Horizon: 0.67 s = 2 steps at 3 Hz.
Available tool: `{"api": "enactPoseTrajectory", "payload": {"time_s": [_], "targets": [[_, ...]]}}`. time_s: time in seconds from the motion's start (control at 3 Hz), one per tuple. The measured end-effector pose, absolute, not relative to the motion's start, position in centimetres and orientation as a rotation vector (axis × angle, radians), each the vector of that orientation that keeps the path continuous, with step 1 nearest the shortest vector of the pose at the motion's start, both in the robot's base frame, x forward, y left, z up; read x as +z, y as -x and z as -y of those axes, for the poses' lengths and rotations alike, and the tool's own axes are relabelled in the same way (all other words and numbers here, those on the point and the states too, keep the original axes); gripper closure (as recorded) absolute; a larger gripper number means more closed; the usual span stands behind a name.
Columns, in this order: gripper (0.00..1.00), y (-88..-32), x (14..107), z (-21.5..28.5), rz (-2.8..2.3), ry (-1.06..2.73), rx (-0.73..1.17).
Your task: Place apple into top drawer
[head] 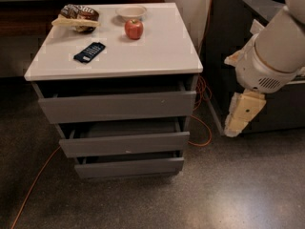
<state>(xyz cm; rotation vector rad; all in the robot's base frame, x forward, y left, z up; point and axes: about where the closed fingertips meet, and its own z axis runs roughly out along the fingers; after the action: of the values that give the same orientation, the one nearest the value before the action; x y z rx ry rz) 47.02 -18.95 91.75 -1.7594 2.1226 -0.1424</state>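
The red apple (134, 28) stands on the white cabinet top (157, 51), toward the back, just in front of a shallow white bowl (131, 11). The top drawer (116, 106) is the tallest grey front under the top; it is pulled out slightly, with a dark gap above it. My gripper (242, 114) hangs cream-coloured from the white arm (274, 56) at the right, beside the cabinet at about drawer height. It is well away from the apple and holds nothing that I can see.
A snack bag (76, 17) lies at the back left of the top and a dark flat remote-like device (89, 51) lies nearer the front left. Two shorter drawers (125, 144) below stand slightly ajar. An orange cable (202, 128) runs on the floor. A dark counter (238, 27) stands to the right.
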Motion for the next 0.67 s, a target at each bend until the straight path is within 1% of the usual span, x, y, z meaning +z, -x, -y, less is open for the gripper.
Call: {"api": "enactPoseTrajectory", "payload": {"time_s": [0.33, 0.67], "targets": [[0.00, -48.7, 88.7, 18.8, -2.043, 1.761, -0.165], [0.00, -50.8, 86.5, 18.4, -1.979, 1.719, -0.135]]}}
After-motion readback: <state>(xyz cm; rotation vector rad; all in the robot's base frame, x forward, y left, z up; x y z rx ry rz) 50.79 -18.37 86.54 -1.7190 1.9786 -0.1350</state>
